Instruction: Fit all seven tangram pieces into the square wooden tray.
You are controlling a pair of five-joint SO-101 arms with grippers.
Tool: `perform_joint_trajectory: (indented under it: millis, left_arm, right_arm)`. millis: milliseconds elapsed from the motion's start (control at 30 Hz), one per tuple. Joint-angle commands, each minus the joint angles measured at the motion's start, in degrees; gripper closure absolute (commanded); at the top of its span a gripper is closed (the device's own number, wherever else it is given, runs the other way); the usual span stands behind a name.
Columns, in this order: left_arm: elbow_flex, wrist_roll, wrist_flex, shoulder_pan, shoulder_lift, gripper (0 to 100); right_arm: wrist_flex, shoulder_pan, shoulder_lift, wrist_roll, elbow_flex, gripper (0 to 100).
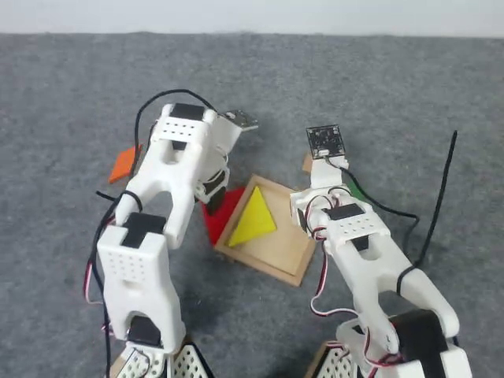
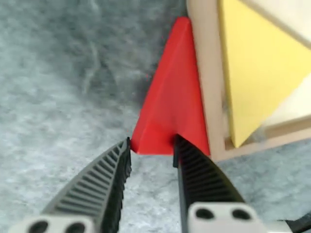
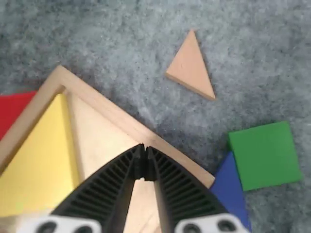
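The square wooden tray lies at the middle of the table with a yellow triangle inside it. A red triangle lies on the carpet against the tray's outer wall. My left gripper is part open at the red triangle's near corner, one finger on each side. Over the tray's corner hangs my right gripper, shut and holding nothing. Just beyond that corner lie a plain wooden triangle, a green square and a blue triangle.
An orange piece lies on the grey carpet to the left of the left arm. Black cables run beside both arms. Open carpet stretches toward the back wall.
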Motion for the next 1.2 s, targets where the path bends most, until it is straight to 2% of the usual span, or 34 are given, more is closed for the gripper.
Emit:
perform_joint_trajectory:
  millis: [0,200,433,600,733,833,1167]
  left_arm:
    - [1.71,1.58,-0.88,2.99,-4.84,87]
    - [8.40,5.01,-5.19,6.33,-9.23,87]
    - [14.55,5.36,-6.42,6.95,-18.37,87]
    - [22.46,9.23,-12.04,11.87,-23.03,87]
    - [26.07,10.11,-13.10,14.86,-27.34,87]
    - [28.44,11.16,-13.80,15.38,-29.80,87]
    - [36.70,11.96,-23.82,14.51,-30.59,87]
  right_arm:
    - [-0.57,2.68,-4.44,-0.62,-3.08,99.2]
    - [-0.31,2.68,-4.18,-0.62,-3.08,99.2]
    - [-0.22,2.51,-3.65,-0.62,-1.76,99.2]
    - [-0.13,2.33,-3.65,-0.44,0.26,99.2]
    - [0.66,2.33,-3.65,-0.35,1.76,99.2]
    - [2.33,2.33,-3.65,-0.35,1.76,99.2]
    - [2.15,2.51,-3.74,-0.35,1.76,99.2]
